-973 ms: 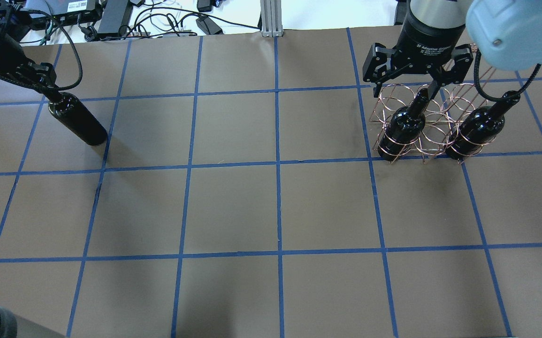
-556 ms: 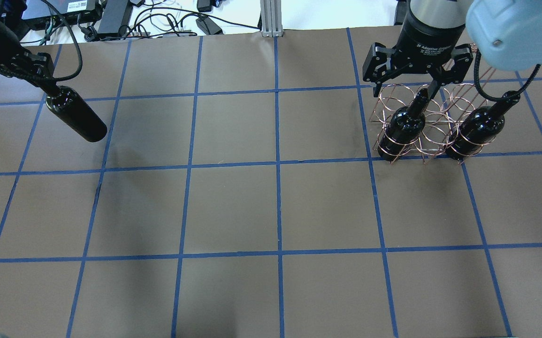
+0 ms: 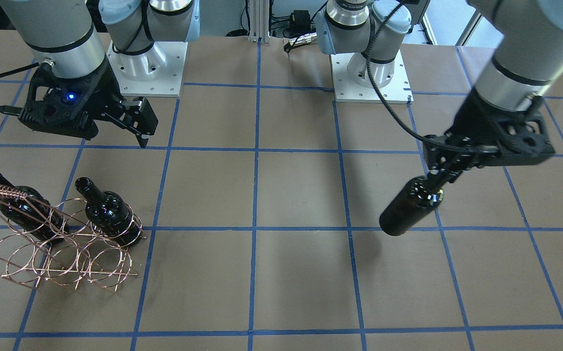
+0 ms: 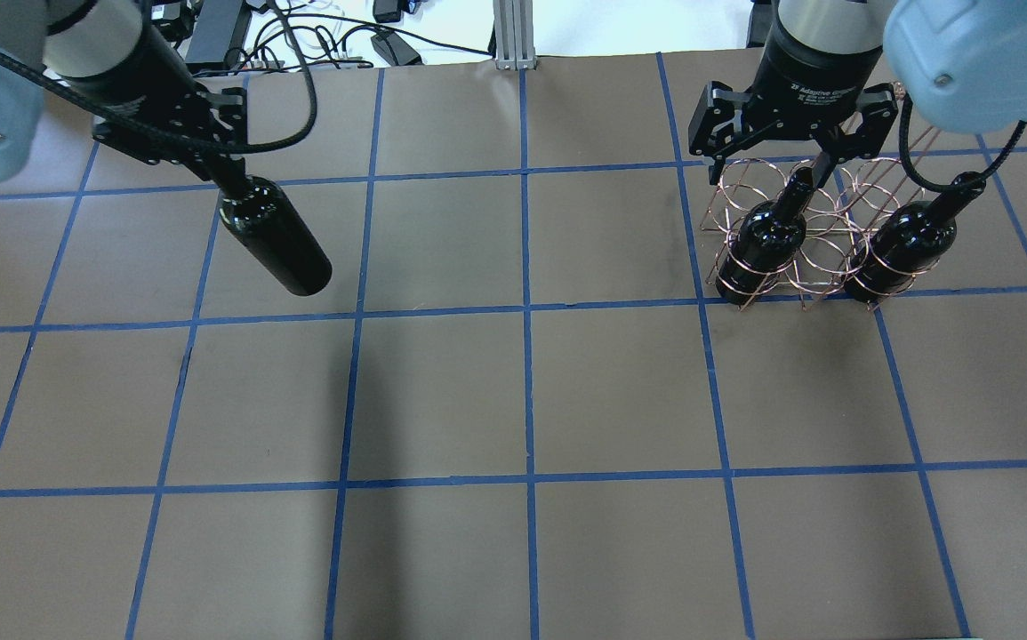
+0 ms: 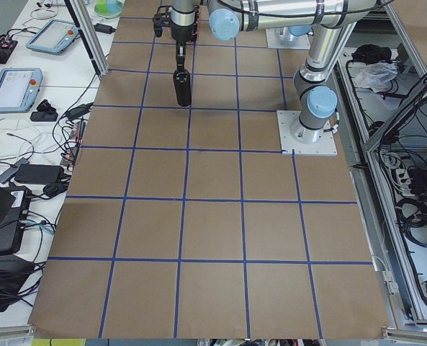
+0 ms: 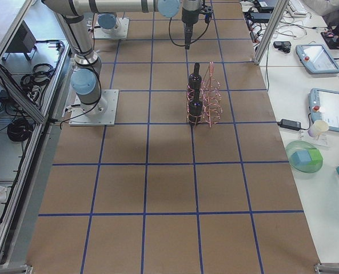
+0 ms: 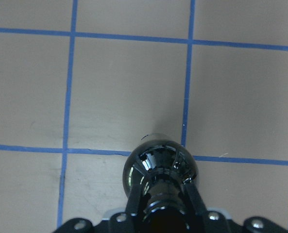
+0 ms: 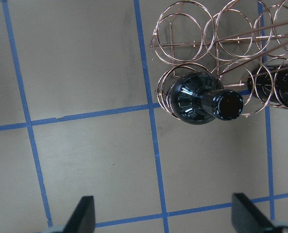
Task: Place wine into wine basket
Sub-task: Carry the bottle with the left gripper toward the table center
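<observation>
My left gripper (image 4: 221,175) is shut on the neck of a near-black wine bottle (image 4: 275,238) and holds it nearly upright above the table's left part. The bottle also shows in the front view (image 3: 408,210) and the left wrist view (image 7: 160,167). The copper wire wine basket (image 4: 749,173) stands at the far right with two alike bottles in it (image 4: 766,236) (image 4: 909,236). Its middle front ring is empty. My right gripper (image 4: 793,151) is open and empty above the basket's left bottle (image 8: 202,102).
The table is brown paper with a blue tape grid (image 4: 526,311). Cables and power supplies (image 4: 211,36) lie beyond the far edge. Both arm bases (image 3: 369,68) stand at the robot's side of the table.
My left arm has carried the bottle to the right, from the far left edge toward the table's middle. The right arm and the basket have not moved.
</observation>
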You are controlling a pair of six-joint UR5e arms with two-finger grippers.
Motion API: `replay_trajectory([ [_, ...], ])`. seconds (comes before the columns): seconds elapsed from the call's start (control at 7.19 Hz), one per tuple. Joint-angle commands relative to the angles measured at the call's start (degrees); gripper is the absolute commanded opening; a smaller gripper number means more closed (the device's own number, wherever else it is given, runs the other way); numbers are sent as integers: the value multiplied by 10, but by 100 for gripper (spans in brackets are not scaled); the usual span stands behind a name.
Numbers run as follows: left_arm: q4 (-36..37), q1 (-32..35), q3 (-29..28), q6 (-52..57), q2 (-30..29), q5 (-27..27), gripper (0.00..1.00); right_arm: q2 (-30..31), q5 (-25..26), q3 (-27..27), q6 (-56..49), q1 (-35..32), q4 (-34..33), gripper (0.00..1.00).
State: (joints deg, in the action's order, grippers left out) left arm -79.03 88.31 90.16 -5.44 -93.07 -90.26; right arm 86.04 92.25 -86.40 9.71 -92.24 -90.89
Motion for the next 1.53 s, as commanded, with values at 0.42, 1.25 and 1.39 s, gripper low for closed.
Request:
replay_trajectory([
  [0.42, 1, 227, 43, -364, -3, -53, 26, 0, -1, 0, 0, 0, -2, 100],
  [1.25, 60, 271, 63, -501, -33, -52, 24, 0, 0, 0, 0, 0, -3, 100],
  [1.39, 62, 271, 63, -501, -36, -53, 24, 0, -1, 0, 0, 0, -6, 100],
])
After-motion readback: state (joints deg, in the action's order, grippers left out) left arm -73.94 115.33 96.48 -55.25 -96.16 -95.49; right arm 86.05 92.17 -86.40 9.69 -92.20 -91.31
